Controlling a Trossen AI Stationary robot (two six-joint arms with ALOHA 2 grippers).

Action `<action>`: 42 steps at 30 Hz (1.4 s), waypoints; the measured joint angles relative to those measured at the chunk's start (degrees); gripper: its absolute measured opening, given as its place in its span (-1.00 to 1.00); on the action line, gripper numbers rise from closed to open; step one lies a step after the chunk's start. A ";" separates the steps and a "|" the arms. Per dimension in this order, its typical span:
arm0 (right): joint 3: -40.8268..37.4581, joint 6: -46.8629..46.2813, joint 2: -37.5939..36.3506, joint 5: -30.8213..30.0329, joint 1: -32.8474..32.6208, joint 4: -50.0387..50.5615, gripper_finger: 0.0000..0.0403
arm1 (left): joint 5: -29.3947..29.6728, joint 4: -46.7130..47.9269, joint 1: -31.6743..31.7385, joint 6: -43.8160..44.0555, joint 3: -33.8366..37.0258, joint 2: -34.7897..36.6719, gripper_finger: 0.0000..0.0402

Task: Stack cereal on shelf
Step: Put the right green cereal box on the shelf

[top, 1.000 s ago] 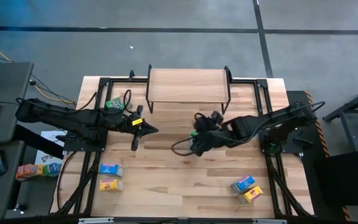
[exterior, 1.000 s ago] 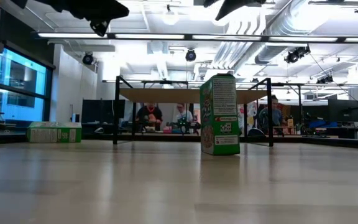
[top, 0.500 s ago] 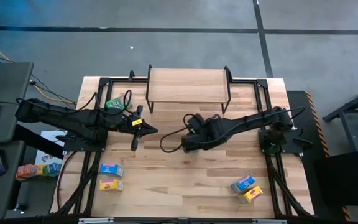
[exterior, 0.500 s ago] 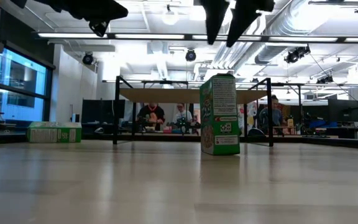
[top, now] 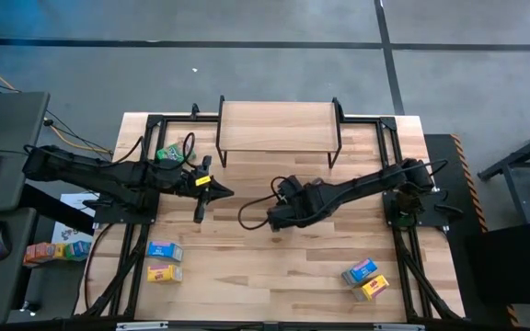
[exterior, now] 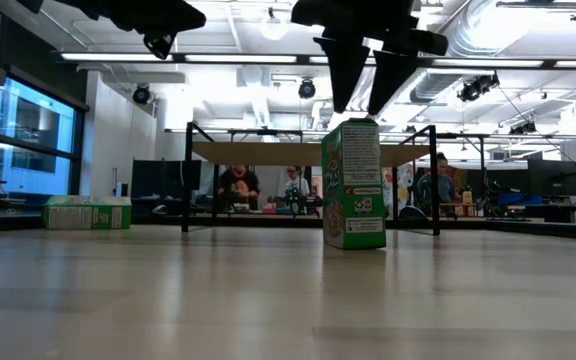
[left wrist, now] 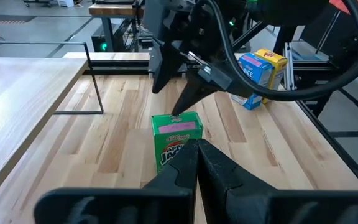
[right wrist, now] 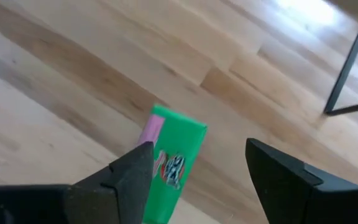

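Low view: my right gripper (exterior: 368, 95) open, poised directly above upright green cereal box (exterior: 354, 183); long axis vertical; left arm farther.

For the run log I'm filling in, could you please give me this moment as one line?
right gripper: open, above upright green cereal box | left gripper: shut, waiting | shelf: bare

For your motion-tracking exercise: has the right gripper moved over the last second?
Yes. The right gripper has descended toward the standing green cereal box, fingers open above it.
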State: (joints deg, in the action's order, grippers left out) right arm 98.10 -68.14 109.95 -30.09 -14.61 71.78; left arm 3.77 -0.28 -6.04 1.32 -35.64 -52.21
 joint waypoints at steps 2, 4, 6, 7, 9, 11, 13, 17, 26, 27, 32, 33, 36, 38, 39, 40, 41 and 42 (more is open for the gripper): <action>0.00 0.04 0.00 0.59 0.00 -0.10 0.18 | 0.00 -0.01 0.00 0.00 0.00 0.00 -1.00; 0.00 0.27 -0.02 0.31 0.00 -0.14 0.18 | 0.00 -0.01 0.00 0.00 0.00 0.00 -1.00; 0.00 1.63 -0.06 0.08 0.00 -0.72 0.18 | 0.00 -0.01 0.00 0.00 0.00 0.00 -1.00; 0.00 2.76 -0.07 0.13 0.00 -1.49 0.18 | 0.00 0.01 0.00 0.00 0.00 0.00 -1.00; 0.00 5.37 -0.07 0.37 0.00 -3.41 0.18 | 0.02 -0.01 0.00 0.00 0.00 0.00 -1.00; 0.00 6.51 -0.07 0.05 -0.06 -5.52 0.18 | 0.02 0.00 0.00 0.00 0.00 0.00 -1.00; 0.00 7.82 -0.07 -0.36 -0.15 -6.84 0.21 | 0.02 -0.01 0.00 0.00 0.00 0.00 -1.00; 0.00 8.42 -0.09 -0.33 -0.15 -6.79 0.35 | 0.04 0.01 0.00 0.00 0.00 0.00 -1.00; 0.00 3.83 -0.11 0.80 -0.88 -6.42 0.55 | 0.09 0.01 0.00 0.00 0.00 0.00 -1.00; 0.00 3.72 -0.11 0.72 -1.12 -6.38 0.55 | 0.09 0.01 0.00 0.00 -0.01 0.00 -1.00; 0.00 -0.52 -0.11 -1.64 -1.89 -5.44 0.55 | 0.09 0.02 0.00 0.00 -0.02 0.00 -1.00; 0.00 -1.50 -0.11 -2.13 -1.95 -5.22 0.55 | 0.09 0.03 0.00 0.00 -0.02 0.00 -1.00; -0.01 -3.45 -0.11 -4.67 -2.03 -4.36 0.55 | 0.09 0.05 -0.02 0.07 -0.02 0.00 -1.00; -0.63 -4.80 -0.11 -6.69 -2.05 -4.61 0.55 | 0.09 0.13 -0.02 0.15 -0.02 0.00 -1.00; -1.31 -5.47 -0.11 -7.24 -2.03 -4.90 0.55 | 0.09 0.25 -0.02 0.17 -0.02 0.00 -1.00; -2.18 -6.05 -0.07 -7.44 -2.03 -5.14 0.55 | 0.09 0.49 -0.02 0.17 -0.02 0.00 -1.00; -3.23 -6.67 -0.07 -7.39 -2.03 -5.77 0.55 | 0.09 0.70 -0.02 0.17 -0.02 0.00 -1.00; -4.53 -7.13 -0.07 -7.20 -2.03 -6.62 0.55 | 0.09 0.81 -0.02 0.19 -0.02 0.00 -1.00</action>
State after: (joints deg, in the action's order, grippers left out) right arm 93.57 -75.27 109.89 -37.29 -16.64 65.16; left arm 3.86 0.53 -6.07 1.52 -35.66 -52.21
